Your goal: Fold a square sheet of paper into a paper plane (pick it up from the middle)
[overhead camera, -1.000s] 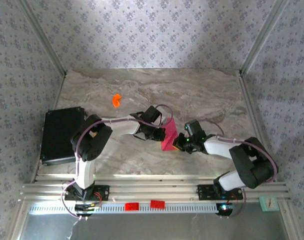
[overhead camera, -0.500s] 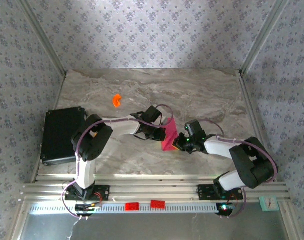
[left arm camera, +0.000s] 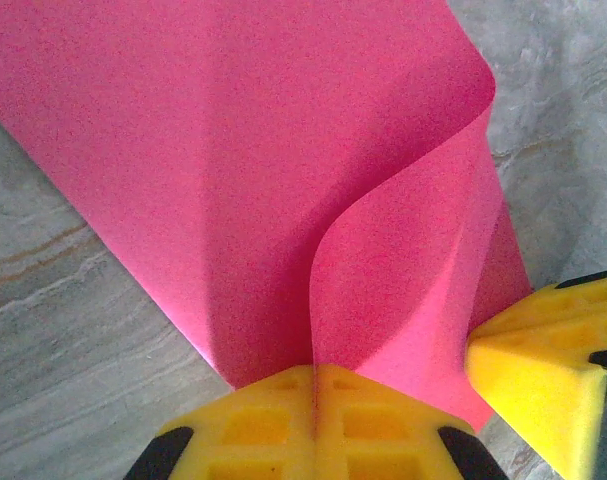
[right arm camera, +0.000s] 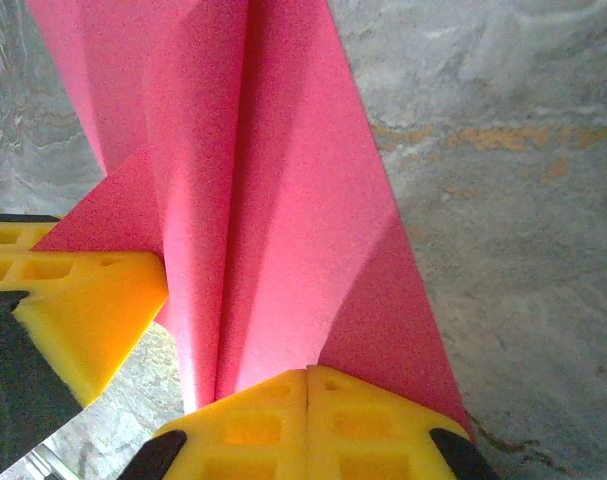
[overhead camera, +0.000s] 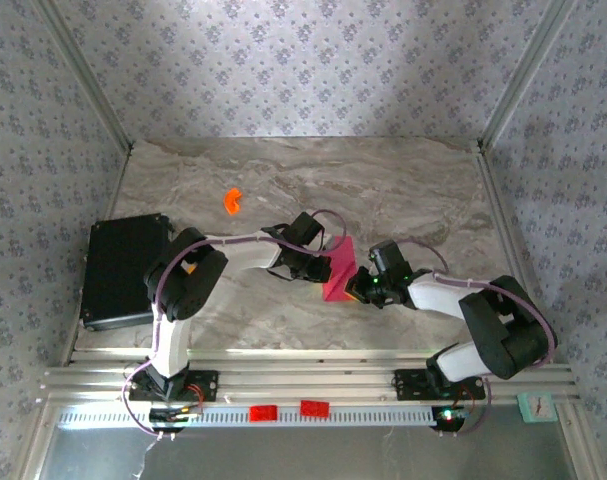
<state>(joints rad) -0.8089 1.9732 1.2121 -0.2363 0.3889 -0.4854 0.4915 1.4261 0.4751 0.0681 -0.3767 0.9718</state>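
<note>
The left gripper (left arm camera: 313,378) has its yellow fingers pressed flat together on an edge of the square sheet of paper (left arm camera: 233,150). From that pinch the sheet bulges up in a soft curl, not a sharp crease. The right gripper (right arm camera: 308,380) is likewise clamped on the paper at another spot along its border, where a fold line runs up the sheet. The two grippers sit just beside each other, and each wrist view catches the other's yellow finger at its side.

From above, the left arm (overhead camera: 238,245) rises from its base and stretches rightward, low over the table (overhead camera: 403,190). The right arm (overhead camera: 438,293) is bent at the elbow and reaches leftward. The paper is held between them near the table's middle, toward the front. An orange plastic piece (overhead camera: 232,201) lies well apart at the back left, and a black box (overhead camera: 123,270) sits at the left edge.
</note>
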